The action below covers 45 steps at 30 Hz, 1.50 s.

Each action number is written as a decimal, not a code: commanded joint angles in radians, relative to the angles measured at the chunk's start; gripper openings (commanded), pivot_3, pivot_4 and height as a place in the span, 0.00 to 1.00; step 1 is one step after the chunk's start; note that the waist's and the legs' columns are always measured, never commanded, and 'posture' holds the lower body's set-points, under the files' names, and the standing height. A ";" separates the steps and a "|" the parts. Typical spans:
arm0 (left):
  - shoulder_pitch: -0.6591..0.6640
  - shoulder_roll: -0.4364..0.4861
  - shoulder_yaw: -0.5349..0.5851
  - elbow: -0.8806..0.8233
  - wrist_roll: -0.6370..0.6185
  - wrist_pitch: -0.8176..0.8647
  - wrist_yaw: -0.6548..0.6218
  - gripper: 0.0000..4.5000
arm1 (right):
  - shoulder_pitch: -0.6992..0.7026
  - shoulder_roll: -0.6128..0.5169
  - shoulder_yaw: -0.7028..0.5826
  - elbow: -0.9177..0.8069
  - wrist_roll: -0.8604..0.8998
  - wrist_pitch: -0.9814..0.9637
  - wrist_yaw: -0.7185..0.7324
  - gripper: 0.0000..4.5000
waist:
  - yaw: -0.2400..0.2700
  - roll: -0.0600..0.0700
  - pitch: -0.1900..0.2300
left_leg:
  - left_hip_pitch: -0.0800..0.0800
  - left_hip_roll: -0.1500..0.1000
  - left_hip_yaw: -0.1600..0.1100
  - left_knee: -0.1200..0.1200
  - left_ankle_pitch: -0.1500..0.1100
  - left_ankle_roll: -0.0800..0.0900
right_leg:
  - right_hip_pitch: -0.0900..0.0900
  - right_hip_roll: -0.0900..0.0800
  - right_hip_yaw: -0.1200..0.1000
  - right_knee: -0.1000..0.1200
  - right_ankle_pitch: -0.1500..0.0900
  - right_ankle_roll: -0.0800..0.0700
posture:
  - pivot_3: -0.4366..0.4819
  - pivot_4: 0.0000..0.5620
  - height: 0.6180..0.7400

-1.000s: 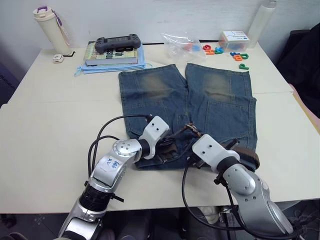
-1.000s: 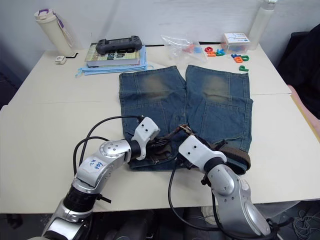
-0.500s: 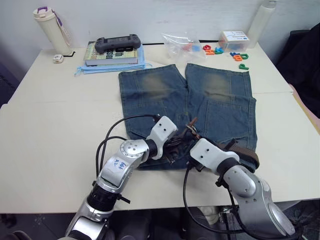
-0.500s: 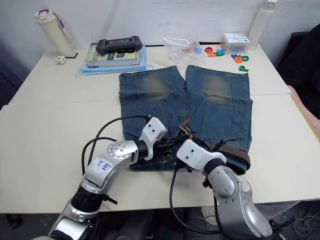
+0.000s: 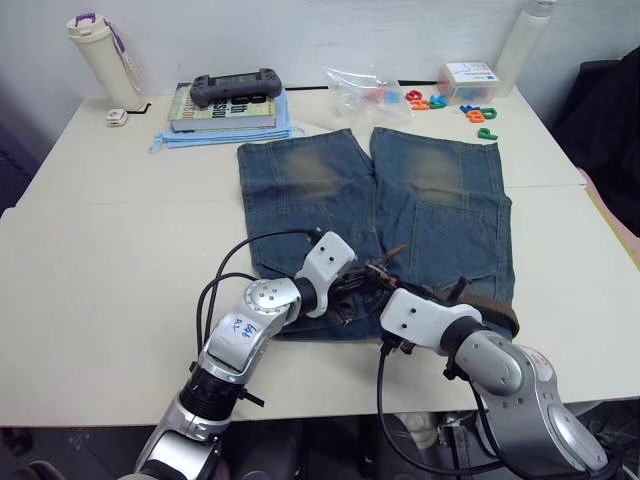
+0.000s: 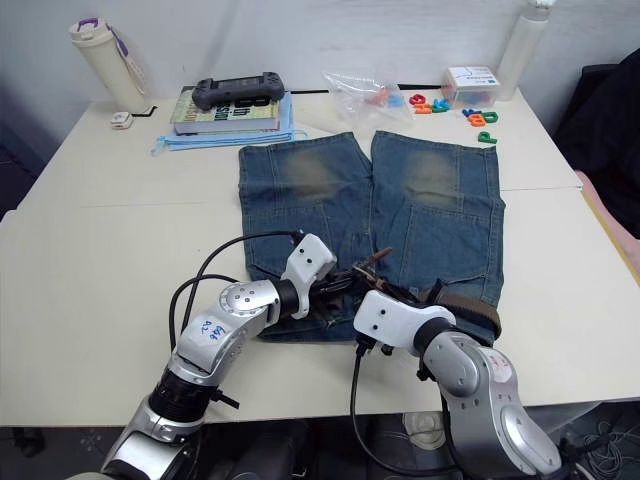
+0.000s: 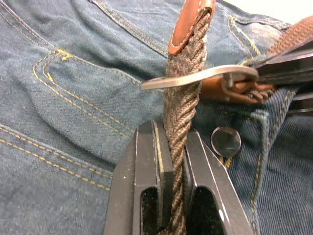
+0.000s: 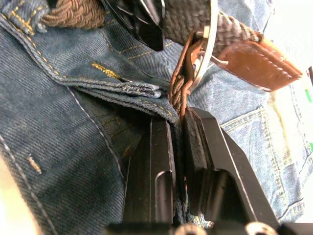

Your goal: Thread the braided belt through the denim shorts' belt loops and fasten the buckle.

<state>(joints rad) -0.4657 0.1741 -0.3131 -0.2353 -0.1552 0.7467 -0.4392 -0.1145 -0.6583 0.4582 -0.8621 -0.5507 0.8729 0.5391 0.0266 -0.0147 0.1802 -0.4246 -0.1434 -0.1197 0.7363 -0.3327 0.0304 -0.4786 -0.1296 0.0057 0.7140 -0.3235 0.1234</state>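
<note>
I see the denim shorts [image 5: 375, 215] lying flat in the middle of the table [image 5: 100, 250], waistband toward me and the 2 legs pointing to 12 o'clock. Both arms meet at the waistband, near its centre.

My left gripper [image 7: 177, 147] is pinched on the braided belt [image 7: 180, 105]: in the left wrist view the woven strap runs up between the 2 black fingers [image 7: 146, 161], and its tan leather tip passes through the silver buckle [image 7: 195, 77]. The metal button [image 7: 225, 141] of the shorts sits just beside the fingers.

My right gripper [image 8: 180, 132] is pressed together on the belt end that carries the buckle, holding the brown leather tab just below the frame. The edge of the waistband lies against these fingers too. From the head views, the rest of the belt curves along the waistband toward 4 o'clock, behind the right arm.

At 11 o'clock on the table there is a book [image 5: 225, 108] with a game controller [image 5: 235, 85] on top, and a bottle [image 5: 100, 55] farther to 10 o'clock. At 1 o'clock I see a clear plastic bag [image 5: 365, 88] and some coloured letters [image 5: 478, 112].
</note>
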 commanded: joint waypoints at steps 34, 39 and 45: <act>-0.014 0.008 -0.030 -0.032 0.026 -0.075 -0.022 0.00 | -0.219 -0.289 -0.352 0.071 0.258 -0.367 0.226 0.86 | 0.003 -0.001 0.000 | -0.001 0.000 0.000 0.001 0.000 0.001 | 0.000 -0.001 0.000 -0.001 0.000 0.000 | 0.48 0.27 0.34; -0.022 0.036 -0.060 -0.029 0.076 -0.153 -0.028 0.00 | -0.216 -0.307 -0.299 0.144 0.187 -0.486 0.217 0.86 | 0.002 -0.001 0.000 | -0.001 0.000 0.002 0.001 0.000 0.001 | 0.000 -0.001 0.000 0.000 0.000 0.000 | 0.48 0.27 0.34; -0.031 0.072 -0.098 -0.025 0.159 -0.262 -0.031 0.00 | -0.210 -0.282 -0.264 0.191 0.134 -0.560 0.224 0.86 | 0.002 -0.001 0.000 | -0.001 0.000 0.002 0.001 0.000 0.001 | 0.000 -0.001 0.000 0.000 0.000 0.000 | 0.48 0.27 0.34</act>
<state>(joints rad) -0.4712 0.2453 -0.3999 -0.2332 -0.0247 0.5371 -0.4621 -0.3221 -0.9490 0.1941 -0.6570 -0.3950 0.3385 0.7681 0.0290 -0.0153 0.1803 -0.4257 -0.1432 -0.1182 0.7376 -0.3327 0.0311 -0.4788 -0.1303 0.0060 0.7138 -0.3234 0.1234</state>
